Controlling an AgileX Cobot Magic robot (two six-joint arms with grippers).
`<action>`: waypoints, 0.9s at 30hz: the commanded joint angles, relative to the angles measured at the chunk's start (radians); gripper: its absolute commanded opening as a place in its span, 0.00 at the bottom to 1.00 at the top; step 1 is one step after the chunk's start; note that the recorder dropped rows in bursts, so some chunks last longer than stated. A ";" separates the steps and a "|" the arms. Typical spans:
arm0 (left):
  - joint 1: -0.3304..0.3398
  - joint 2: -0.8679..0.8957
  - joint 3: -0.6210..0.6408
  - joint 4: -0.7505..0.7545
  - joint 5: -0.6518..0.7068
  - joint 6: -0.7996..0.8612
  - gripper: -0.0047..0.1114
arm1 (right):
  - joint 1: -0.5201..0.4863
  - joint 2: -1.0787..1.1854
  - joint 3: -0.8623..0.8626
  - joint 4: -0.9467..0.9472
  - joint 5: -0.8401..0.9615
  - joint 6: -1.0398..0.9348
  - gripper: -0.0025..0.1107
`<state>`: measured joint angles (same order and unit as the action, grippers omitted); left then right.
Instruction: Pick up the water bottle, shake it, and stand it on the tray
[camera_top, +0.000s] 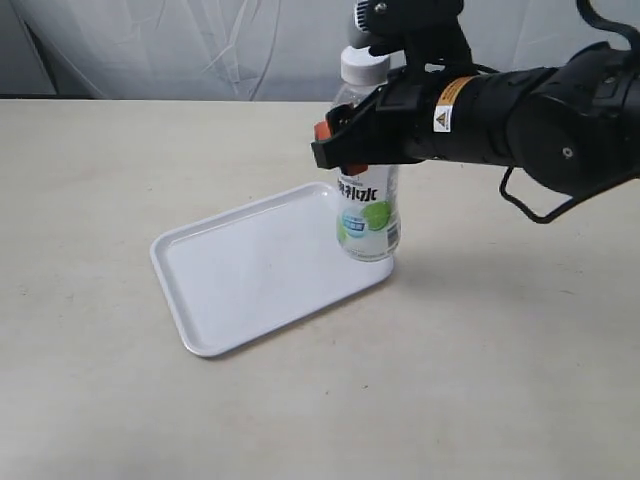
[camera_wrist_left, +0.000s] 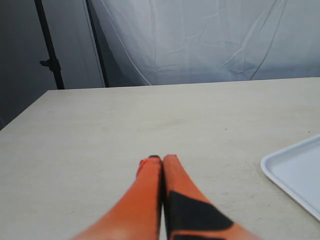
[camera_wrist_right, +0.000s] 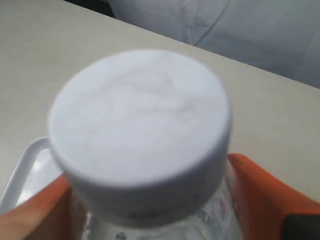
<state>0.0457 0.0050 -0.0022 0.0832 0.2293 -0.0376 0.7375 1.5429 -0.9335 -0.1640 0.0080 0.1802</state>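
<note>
Clear plastic water bottle (camera_top: 368, 215) with white screw cap (camera_top: 362, 65) and white-and-green label, upright over the right-hand corner of the tray (camera_top: 250, 262). Its base hangs in the air, well clear of the tray. The right gripper (camera_top: 338, 150) reaches in from the right of the exterior view and clasps the bottle on its upper body, just below the cap. In the right wrist view the orange fingers (camera_wrist_right: 260, 200) press against both sides of the bottle, with the cap filling the middle of the frame. The white rectangular tray lies flat on the pale beige tabletop (camera_top: 480, 380), its long side running diagonally. The left gripper (camera_wrist_left: 159, 161) shows only in the left wrist view: its orange fingers (camera_wrist_left: 150, 195) are pressed together with nothing between them, above bare tabletop, with one tray corner well apart to the side. Creased white cloth (camera_top: 200, 40) hangs behind the tabletop.
</note>
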 joint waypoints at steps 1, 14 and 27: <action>0.001 -0.005 0.002 0.001 -0.004 -0.008 0.04 | -0.009 -0.034 -0.009 0.016 -0.061 -0.002 0.01; 0.001 -0.005 0.002 0.001 -0.004 -0.008 0.04 | -0.027 -0.262 -0.009 0.012 -0.140 -0.010 0.01; 0.001 -0.005 0.002 0.001 -0.004 -0.008 0.04 | -0.027 -0.352 -0.009 0.010 0.080 -0.010 0.01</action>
<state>0.0457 0.0050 -0.0022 0.0832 0.2293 -0.0376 0.7198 1.1874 -0.9335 -0.1490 0.0872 0.1761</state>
